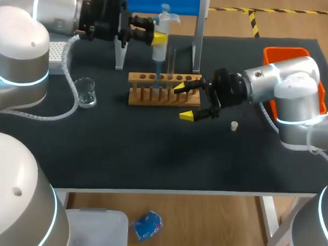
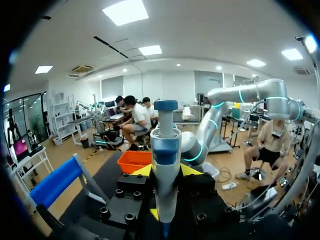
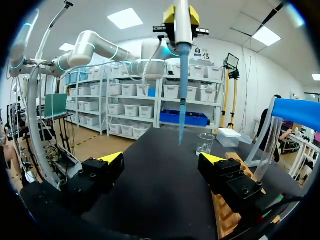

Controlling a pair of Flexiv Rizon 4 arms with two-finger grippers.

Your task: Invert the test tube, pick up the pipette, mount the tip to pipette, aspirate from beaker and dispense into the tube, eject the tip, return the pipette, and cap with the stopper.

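Hanging over the table (image 1: 151, 155), the pipette (image 1: 163, 24) is clamped in the left gripper (image 1: 157, 37); right gripper (image 1: 184, 102) fingers apart

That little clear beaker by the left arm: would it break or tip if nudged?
The beaker looks like thin clear glass, so it is probably fragile and slippery. It is squat and stands upright on the dark table, so a gentle push would likely slide it rather than tip it.
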